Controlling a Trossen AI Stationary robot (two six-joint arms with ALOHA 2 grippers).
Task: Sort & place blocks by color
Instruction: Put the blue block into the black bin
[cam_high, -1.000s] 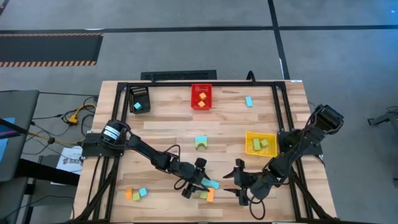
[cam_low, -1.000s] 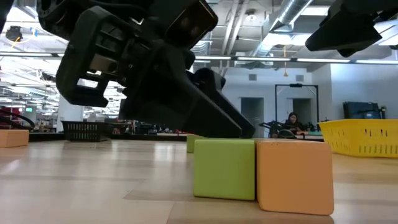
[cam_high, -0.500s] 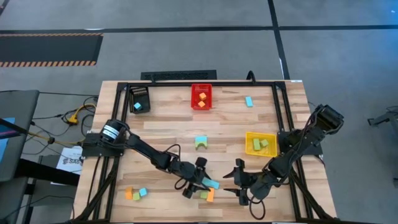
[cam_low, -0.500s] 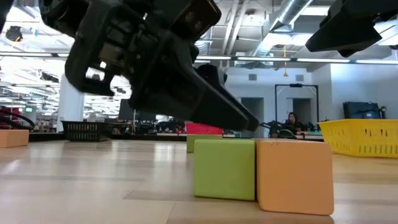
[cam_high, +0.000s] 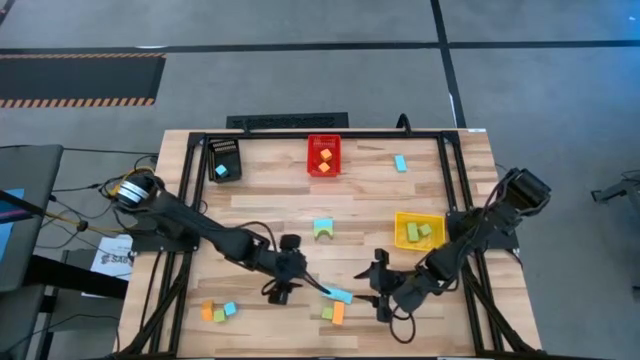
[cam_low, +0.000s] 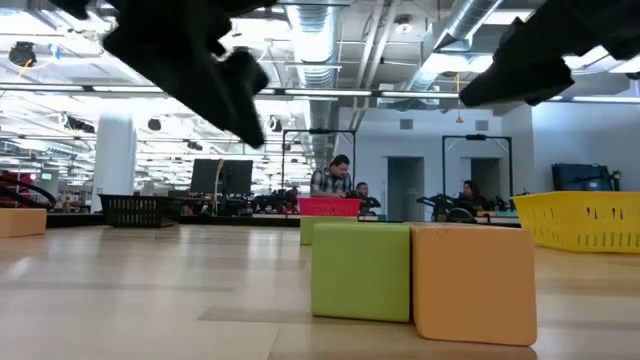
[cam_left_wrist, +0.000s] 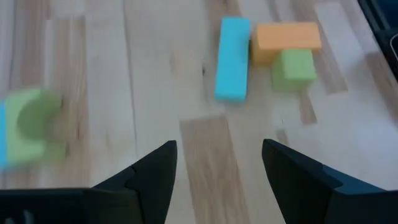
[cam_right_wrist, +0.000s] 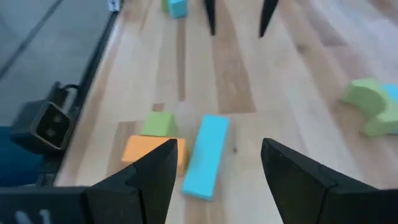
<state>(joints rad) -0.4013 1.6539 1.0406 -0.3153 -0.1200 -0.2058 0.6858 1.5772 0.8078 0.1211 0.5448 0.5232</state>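
Both pincers hang spread and empty — left pincer (cam_high: 283, 283), right pincer (cam_high: 380, 285) — flanking the light blue bar block (cam_high: 338, 295). In the low view, the small green cube (cam_low: 360, 271) hides that bar.

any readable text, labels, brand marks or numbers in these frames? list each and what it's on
"SA…": partial print on a white sheet under the table's left edge; the rest is cut off, too small to read.
Round label on the left arm's joint: markings too small to read.
Blocks and bins: no print visible.
Low view's background room: no legible signs.
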